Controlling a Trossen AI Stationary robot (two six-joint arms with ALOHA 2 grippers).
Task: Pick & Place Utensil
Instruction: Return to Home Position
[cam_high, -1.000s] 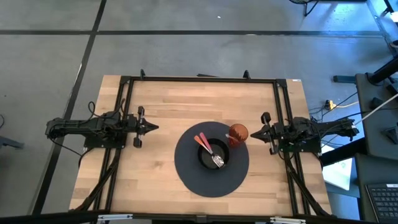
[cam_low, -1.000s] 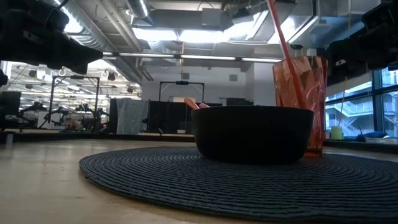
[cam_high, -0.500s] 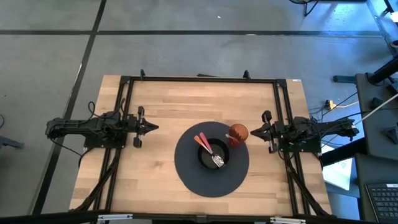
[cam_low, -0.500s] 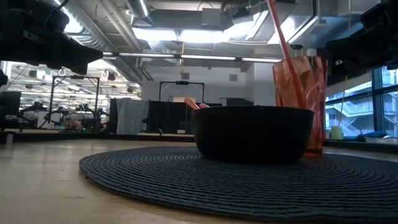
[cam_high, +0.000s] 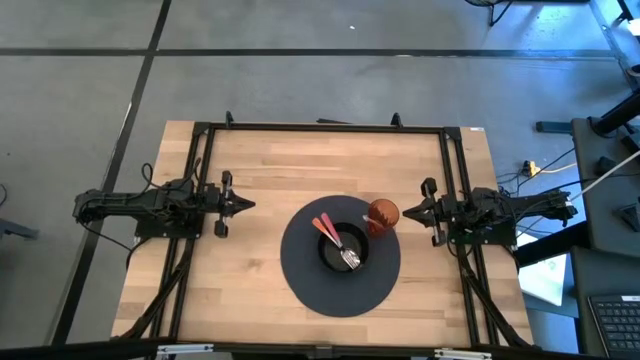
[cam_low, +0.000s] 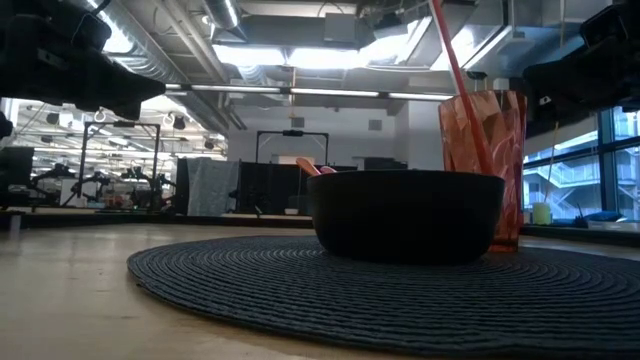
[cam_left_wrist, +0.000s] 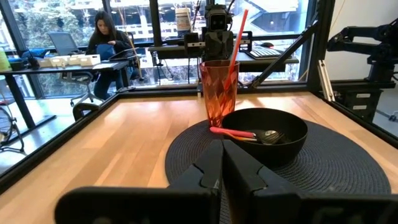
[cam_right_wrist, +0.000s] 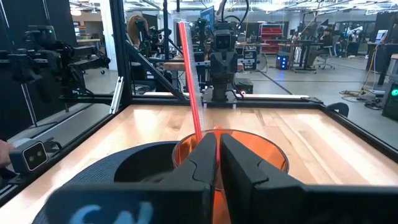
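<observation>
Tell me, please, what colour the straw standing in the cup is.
The straw is orange-red, standing in the translucent orange cup; the left wrist view shows it best.

In the low view the black bowl (cam_low: 405, 215) is hiding the two utensils (cam_left_wrist: 242, 133), with both handle tips (cam_low: 308, 165) showing over its rim, and the orange straw (cam_low: 455, 70) is running off the top edge. In the right wrist view the right gripper (cam_right_wrist: 217, 138) is covering the orange cup's (cam_right_wrist: 264, 152) middle
</observation>
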